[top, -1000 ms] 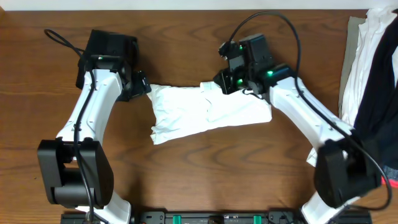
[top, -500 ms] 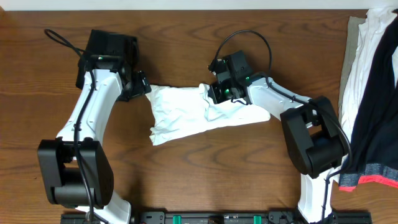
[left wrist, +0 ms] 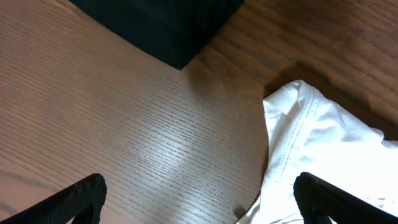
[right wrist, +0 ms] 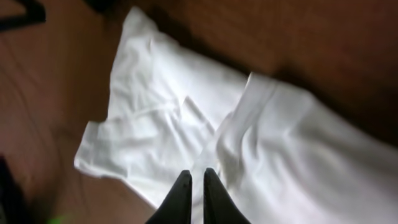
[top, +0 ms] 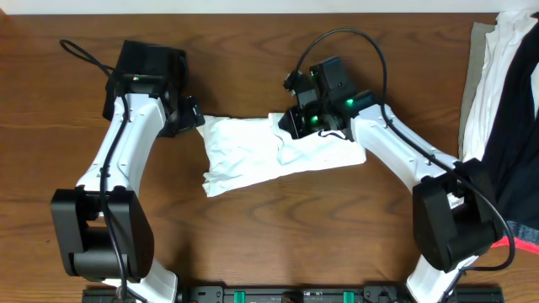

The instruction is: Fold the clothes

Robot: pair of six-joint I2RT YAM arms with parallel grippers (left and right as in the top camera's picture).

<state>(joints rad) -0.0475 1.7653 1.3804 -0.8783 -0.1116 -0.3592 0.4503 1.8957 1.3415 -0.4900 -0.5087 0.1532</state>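
Note:
A white T-shirt lies crumpled and partly doubled over on the brown table, its right part folded across. My right gripper is at the shirt's upper middle edge. In the right wrist view its fingers are shut together over a raised ridge of the T-shirt that runs up to their tips. My left gripper waits just off the shirt's upper left corner, wide open, with bare table between the fingers and the T-shirt's hem by the right finger.
A heap of white and black garments with a red-trimmed edge hangs over the table's right side. A dark object fills the top of the left wrist view. Cables loop above both arms.
The right arm swung in towards the shirt's upper middle and its elbow shifted; the flap at the top edge crept slightly left. The left arm has not moved.

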